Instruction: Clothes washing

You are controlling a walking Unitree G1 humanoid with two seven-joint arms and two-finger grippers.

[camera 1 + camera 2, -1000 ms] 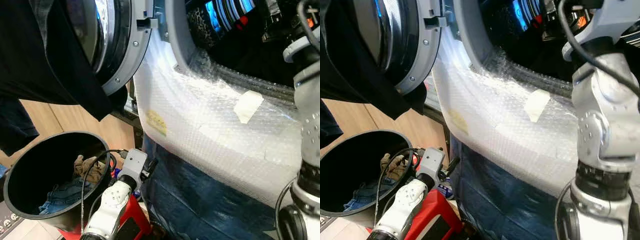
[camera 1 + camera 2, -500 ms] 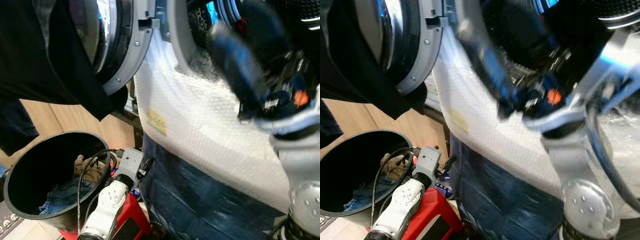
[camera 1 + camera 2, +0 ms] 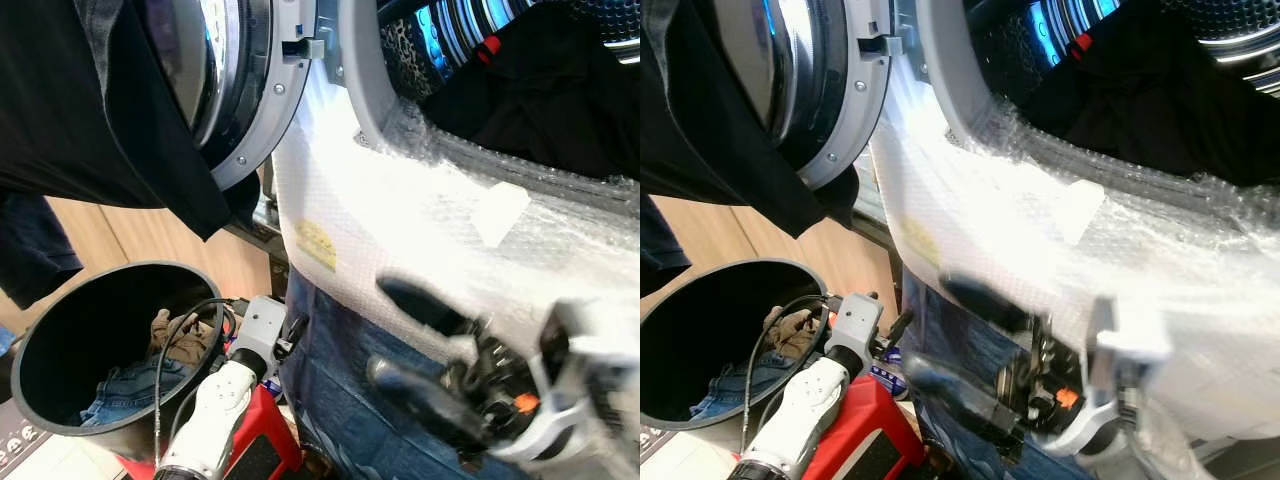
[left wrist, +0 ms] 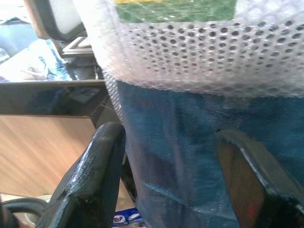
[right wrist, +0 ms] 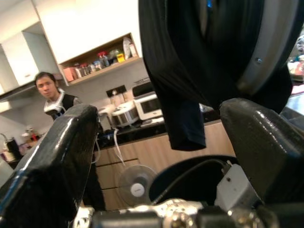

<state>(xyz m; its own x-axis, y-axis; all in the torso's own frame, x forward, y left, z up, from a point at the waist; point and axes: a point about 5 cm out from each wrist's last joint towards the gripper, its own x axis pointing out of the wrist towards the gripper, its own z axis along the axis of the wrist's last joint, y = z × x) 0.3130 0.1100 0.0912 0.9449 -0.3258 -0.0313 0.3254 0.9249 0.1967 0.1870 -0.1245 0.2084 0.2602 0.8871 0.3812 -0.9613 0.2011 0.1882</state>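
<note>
Standing open at the far side, the washing machine (image 3: 400,230) has its front wrapped in bubble film and its round door (image 3: 240,90) swung out to the left, with a black garment (image 3: 90,110) draped over that door. Inside the drum (image 3: 1160,90) at the far right lies dark clothing (image 3: 540,100), so part of the load appears already in. Loading is judged unfinished: the black laundry basket (image 3: 40,330) at the near left holds a blue denim piece (image 3: 125,385) and a tan item (image 3: 178,335) at its bottom. A blue cloth (image 3: 350,390) hangs down the machine's lower front. The right gripper (image 3: 420,335) is blurred, low at the near right, before the film-wrapped front; its fingers are spread wide and carry nothing, and it sits well apart from the basket's clothes, which lie to its left. The left gripper (image 4: 168,166), near the basket's right rim and just beside the blue cloth, also has its fingers spread wide and empty. A person (image 5: 50,95) stands in the kitchen background of the right wrist view.
</note>
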